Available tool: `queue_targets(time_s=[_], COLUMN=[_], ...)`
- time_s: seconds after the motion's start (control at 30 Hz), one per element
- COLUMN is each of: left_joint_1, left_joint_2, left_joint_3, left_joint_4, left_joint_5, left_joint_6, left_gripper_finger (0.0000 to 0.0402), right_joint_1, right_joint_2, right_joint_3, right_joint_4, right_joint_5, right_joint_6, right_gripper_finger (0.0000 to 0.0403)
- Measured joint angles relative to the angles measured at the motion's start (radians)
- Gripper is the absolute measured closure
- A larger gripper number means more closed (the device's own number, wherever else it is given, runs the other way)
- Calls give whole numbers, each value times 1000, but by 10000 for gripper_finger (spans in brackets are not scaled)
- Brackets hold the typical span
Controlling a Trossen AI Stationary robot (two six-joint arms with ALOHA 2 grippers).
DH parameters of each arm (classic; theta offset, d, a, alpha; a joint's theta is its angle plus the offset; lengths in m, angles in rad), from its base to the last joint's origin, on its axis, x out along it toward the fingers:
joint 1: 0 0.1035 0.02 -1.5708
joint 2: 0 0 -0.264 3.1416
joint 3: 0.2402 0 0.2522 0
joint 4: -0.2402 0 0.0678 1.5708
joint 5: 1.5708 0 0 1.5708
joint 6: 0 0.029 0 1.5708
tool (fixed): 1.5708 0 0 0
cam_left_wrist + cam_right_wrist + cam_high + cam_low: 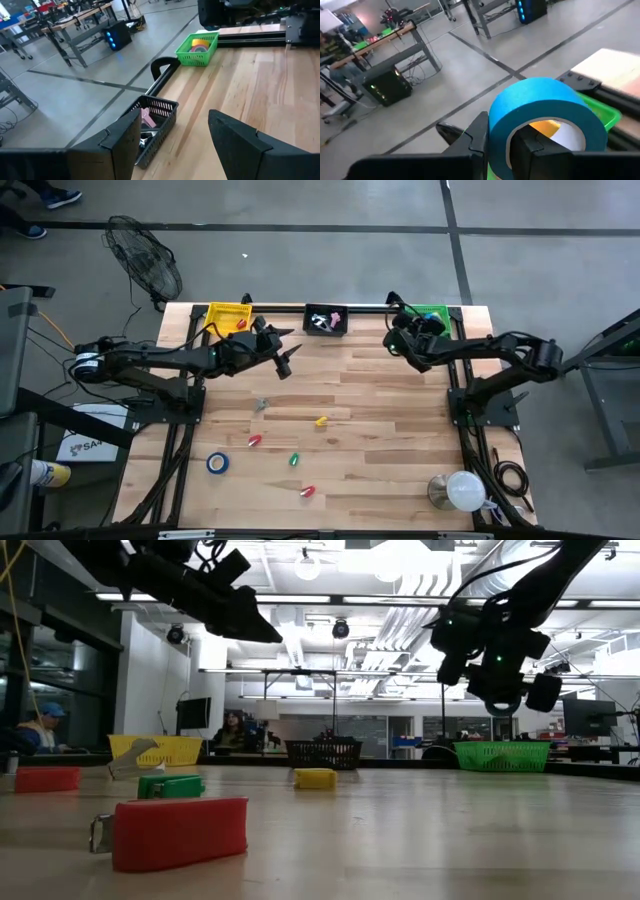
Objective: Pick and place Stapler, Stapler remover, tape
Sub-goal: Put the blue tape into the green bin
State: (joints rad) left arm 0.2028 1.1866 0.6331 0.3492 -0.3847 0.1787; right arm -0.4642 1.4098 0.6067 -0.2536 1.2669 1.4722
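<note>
Your left gripper (284, 360) hovers empty, fingers spread wide, near the black mesh basket (325, 319). A second blue tape ring (218, 463) lies flat on the wooden counter (400, 450). Your right gripper (397, 338) pinches the blue tape roll (540, 120) through its wall, over the green basket (436, 314); likely light, stiff, smooth, so grip the rim.

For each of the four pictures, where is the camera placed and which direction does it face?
High: above, facing straight down; both arms, table.
Low: table height, facing level into the room; both arms overhead.
Left wrist: past open left gripper toward black basket and green basket.
Right wrist: right gripper holding blue tape above green basket.
Shared: both wrist views show the green basket.
</note>
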Motion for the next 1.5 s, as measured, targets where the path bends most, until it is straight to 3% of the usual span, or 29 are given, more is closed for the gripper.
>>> queue_targets(time_s=[0.13,0.33,0.53,1.13,1.5], left_joint_1=[0,0,0,0,0], left_joint_2=[0,0,0,0,0], left_joint_3=[0,0,0,0,0], left_joint_4=[4,6,-5,-8,-7], left_joint_5=[0,12,13,11,11], left_joint_6=[-1,-7,-17,-27,-27], left_gripper_finger=[176,176,176,176,176], right_joint_1=[22,61,-1,-197,-204], right_joint_2=[38,118,156,157,157], right_joint_3=[0,0,0,0,0], right_joint_4=[27,18,-16,-11,146], right_joint_5=[-13,50,55,-78,-62], right_joint_6=[35,268,413,402,178], right_gripper_finger=[368,368,368,364,368])
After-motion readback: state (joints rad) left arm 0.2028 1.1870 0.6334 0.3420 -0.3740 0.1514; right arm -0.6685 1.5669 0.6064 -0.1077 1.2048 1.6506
